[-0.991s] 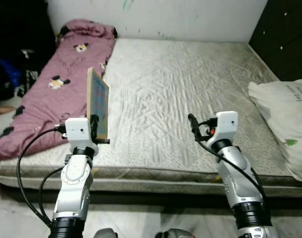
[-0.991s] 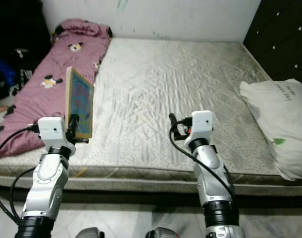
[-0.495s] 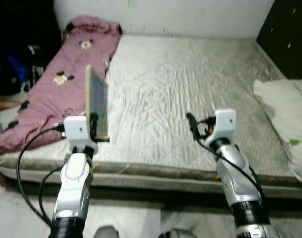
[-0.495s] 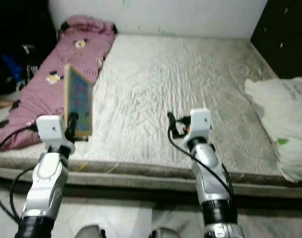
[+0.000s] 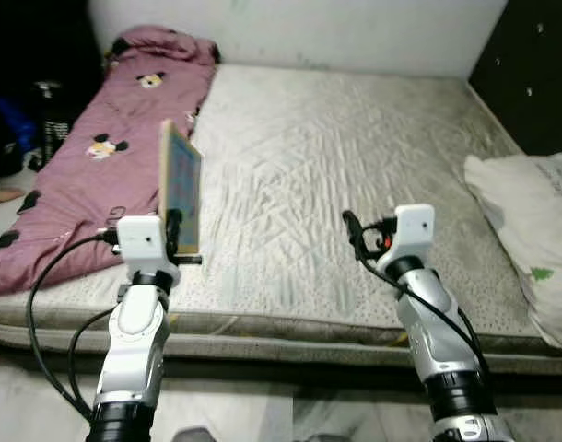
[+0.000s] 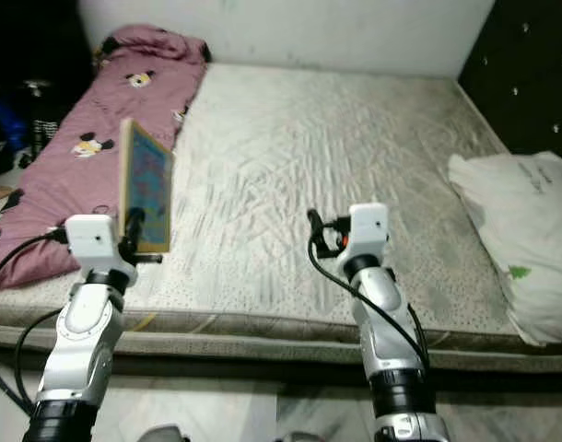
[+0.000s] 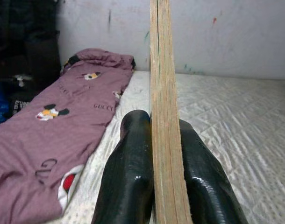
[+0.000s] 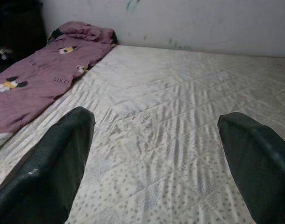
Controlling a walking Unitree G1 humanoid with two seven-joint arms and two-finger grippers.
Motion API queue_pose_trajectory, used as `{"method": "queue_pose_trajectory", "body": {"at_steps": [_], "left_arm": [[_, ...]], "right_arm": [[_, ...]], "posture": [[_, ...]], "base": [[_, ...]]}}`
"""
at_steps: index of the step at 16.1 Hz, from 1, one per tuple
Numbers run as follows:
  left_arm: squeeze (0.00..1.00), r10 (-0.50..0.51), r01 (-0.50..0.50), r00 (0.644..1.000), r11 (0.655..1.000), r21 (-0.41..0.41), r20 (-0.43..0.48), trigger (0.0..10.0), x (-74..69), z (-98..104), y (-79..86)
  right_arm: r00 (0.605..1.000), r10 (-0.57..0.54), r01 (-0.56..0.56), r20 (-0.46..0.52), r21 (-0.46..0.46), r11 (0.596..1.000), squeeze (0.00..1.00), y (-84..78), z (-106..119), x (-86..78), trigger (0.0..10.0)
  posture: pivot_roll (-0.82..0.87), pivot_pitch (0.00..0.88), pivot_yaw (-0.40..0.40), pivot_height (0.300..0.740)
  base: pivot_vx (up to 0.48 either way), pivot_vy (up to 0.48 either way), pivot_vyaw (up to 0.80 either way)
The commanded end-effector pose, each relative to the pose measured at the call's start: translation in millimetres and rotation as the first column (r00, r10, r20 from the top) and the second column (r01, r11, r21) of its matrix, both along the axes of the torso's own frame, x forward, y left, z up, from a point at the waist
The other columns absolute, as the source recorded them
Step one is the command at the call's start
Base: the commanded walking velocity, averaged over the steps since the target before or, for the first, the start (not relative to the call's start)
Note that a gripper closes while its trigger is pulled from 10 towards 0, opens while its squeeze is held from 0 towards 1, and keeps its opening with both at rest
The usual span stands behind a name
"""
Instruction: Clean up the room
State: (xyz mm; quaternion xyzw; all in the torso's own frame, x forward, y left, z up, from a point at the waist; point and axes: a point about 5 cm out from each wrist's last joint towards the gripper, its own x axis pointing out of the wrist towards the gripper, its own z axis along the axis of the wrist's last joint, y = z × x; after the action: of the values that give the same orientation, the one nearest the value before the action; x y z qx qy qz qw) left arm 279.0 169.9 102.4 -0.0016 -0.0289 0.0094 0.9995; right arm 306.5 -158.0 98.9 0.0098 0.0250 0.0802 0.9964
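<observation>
The robot stands at the side of a bare mattress (image 5: 355, 157). The left gripper (image 7: 152, 154) is raised above the mattress's near edge with its fingers (image 7: 131, 177) clamped on the lower edge of a thin wooden board (image 5: 181, 186) with a blue patterned face. The board stands upright, rising well above the fingers. The right gripper (image 8: 152, 163) is level with it on the other side, its fingers spread wide and holding nothing.

A maroon cartoon-print blanket (image 5: 97, 157) lies along the mattress beyond and outboard of the left fingers. A white pillow (image 5: 530, 230) rests at the mattress edge outboard of the right fingers. A dark headboard (image 5: 539, 64) stands behind the pillow.

Risks, as judged:
- The board is held only at its lower edge, so most of its length is unsupported above the fingers. A quick swing or a walking jolt could lever it out of the grip or tip it sideways.
- The tall board blocks part of the head camera's sight of the blanket, which could hamper aiming on that side.
- No obvious storage place for the board is visible, so the set-down target is uncertain.

View differences: the left wrist view shows the board edge-on, revealing its layered wooden edge and both fingers pressed flat against its faces. The head views show the board's blue face, its full height, and the pillow. The right wrist view confirms nothing lies between the open fingers but mattress.
</observation>
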Motion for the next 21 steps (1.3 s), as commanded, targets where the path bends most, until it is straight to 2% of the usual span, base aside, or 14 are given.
{"method": "queue_pose_trajectory", "body": {"at_steps": [1,5,11,15,21], "left_arm": [[0.0,-0.008,0.008,0.999,1.0,-0.001,0.048,10.0,3.0,9.3,-2.0],[0.0,-0.005,0.005,0.999,1.0,0.0,0.047,10.0,3.6,9.5,-1.0],[0.0,-0.01,0.01,1.0,1.0,0.005,0.027,10.0,5.7,7.6,-4.5],[0.0,-0.012,0.012,1.0,1.0,0.007,0.025,10.0,5.6,7.3,-5.3],[0.0,-0.011,0.011,1.0,1.0,0.001,0.024,10.0,5.7,7.1,-5.4]], "right_arm": [[1.0,-0.014,0.014,0.006,-0.005,1.0,0.0,-2.9,2.0,1.8,10.0],[1.0,-0.016,0.016,0.006,-0.002,1.0,0.0,-2.3,2.4,2.6,10.0],[1.0,-0.019,0.019,0.003,0.0,1.0,0.0,-2.2,2.0,3.1,10.0],[1.0,-0.023,0.023,-0.001,0.001,1.0,0.0,-2.7,1.3,3.1,10.0],[1.0,-0.02,0.02,-0.002,-0.004,1.0,0.0,-2.5,1.2,3.2,10.0]], "posture": [[-0.05,0.0,-0.035,0.74],[-0.05,0.0,-0.034,0.74],[-0.05,0.0,-0.032,0.74],[-0.06,0.0,-0.03,0.74],[-0.06,0.0,-0.032,0.74]], "base": [[0.285,0.0,-0.55],[0.292,0.0,0.0],[0.0,0.0,0.0],[0.0,0.0,-0.71],[0.0,0.0,0.0]]}}
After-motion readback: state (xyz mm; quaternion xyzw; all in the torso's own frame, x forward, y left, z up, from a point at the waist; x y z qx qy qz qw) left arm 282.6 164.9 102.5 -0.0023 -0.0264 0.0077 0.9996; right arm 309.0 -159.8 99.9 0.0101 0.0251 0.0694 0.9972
